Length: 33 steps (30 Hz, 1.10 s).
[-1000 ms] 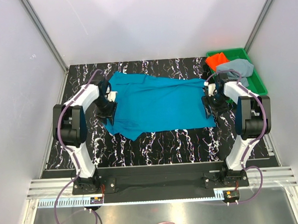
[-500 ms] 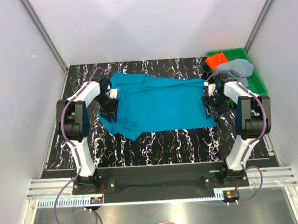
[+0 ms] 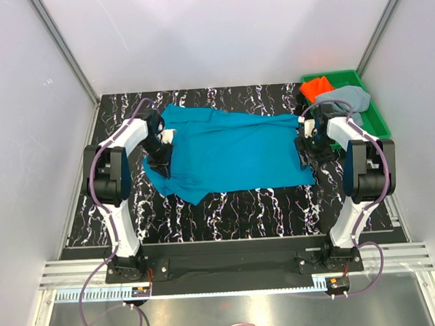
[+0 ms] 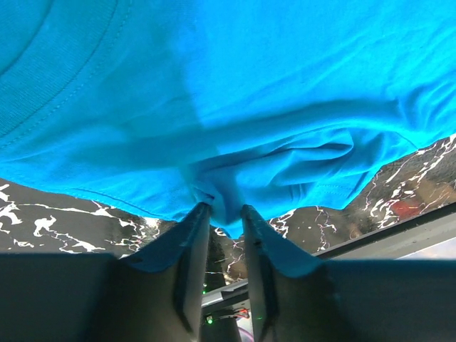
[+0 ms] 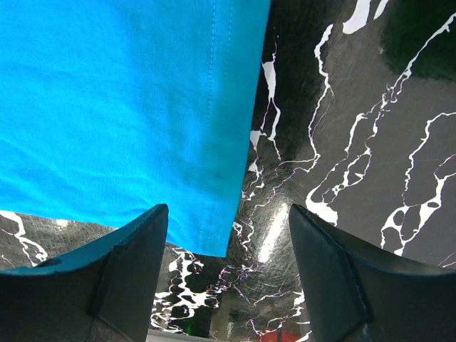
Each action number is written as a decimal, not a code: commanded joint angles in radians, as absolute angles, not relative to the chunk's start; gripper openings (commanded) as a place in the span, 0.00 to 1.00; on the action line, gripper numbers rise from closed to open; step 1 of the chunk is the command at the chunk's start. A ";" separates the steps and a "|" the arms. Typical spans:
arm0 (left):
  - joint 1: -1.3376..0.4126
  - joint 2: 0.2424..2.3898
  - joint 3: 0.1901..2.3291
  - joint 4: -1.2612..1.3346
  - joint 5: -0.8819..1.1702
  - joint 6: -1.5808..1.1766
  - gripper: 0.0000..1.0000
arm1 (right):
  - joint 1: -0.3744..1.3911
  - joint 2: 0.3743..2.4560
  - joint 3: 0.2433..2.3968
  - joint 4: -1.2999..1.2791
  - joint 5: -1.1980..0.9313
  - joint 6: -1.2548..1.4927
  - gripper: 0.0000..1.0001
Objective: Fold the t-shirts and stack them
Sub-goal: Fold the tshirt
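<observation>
**Left hand clamped on the teal-blue t-shirt; right hand open.**

We see the left hand pinching a gathered fold at the left edge of the teal-blue t-shirt, which lies spread across the middle of the bench. At its right hem we find the right hand with jaws wide, holding nothing. The orange-red t-shirt and grey-blue t-shirt lie in the green tray, far right.
</observation>
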<state>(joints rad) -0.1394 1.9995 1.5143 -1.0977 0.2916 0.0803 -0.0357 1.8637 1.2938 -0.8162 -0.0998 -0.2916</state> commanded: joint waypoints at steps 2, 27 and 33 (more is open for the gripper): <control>-0.144 1.957 1.511 -1.089 0.322 0.086 0.10 | -0.037 1.844 1.298 -0.816 -0.123 -0.285 0.76; -0.144 1.881 1.526 -1.092 0.270 0.084 0.00 | -0.057 1.968 1.319 -0.883 -0.115 -0.210 0.71; -0.143 1.888 1.548 -1.094 0.270 0.086 0.00 | -0.057 1.890 1.256 -0.949 -0.133 -0.198 0.69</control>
